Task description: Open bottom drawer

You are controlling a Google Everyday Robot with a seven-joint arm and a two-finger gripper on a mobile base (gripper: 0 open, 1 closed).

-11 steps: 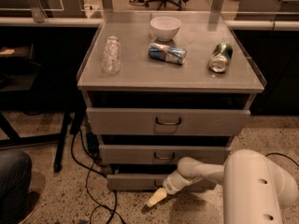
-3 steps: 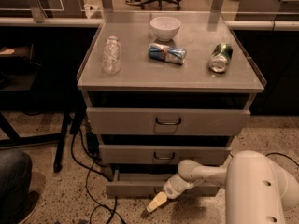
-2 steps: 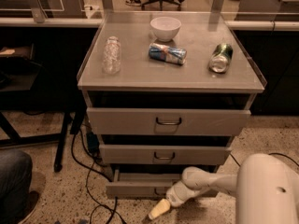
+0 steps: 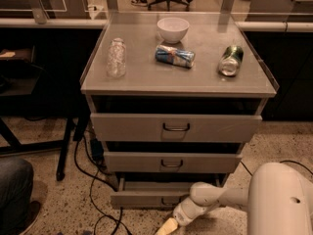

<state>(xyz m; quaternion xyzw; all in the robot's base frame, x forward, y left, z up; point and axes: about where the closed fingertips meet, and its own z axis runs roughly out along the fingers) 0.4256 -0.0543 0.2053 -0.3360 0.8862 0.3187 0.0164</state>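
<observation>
The bottom drawer (image 4: 142,198) is the lowest and shortest of three grey fronts on the cabinet. It stands pulled out a little, with a strip of its grey tray (image 4: 161,185) showing behind the front. Its small dark loop handle (image 4: 169,200) sits at the middle of the front. My gripper (image 4: 166,226) is at the frame's lower edge, just below and in front of that handle, its cream tip pointing down-left. My white arm (image 4: 215,197) reaches in from the right.
On the cabinet top (image 4: 146,82) are a white bowl (image 4: 172,29), a clear plastic bottle (image 4: 116,58), a blue can (image 4: 174,56) on its side and a green can (image 4: 231,60). Cables (image 4: 88,180) lie on the floor at left. A person's leg (image 4: 14,190) is at bottom left.
The bottom drawer has slid out toward the camera. My gripper has moved outward, away from the cabinet front.
</observation>
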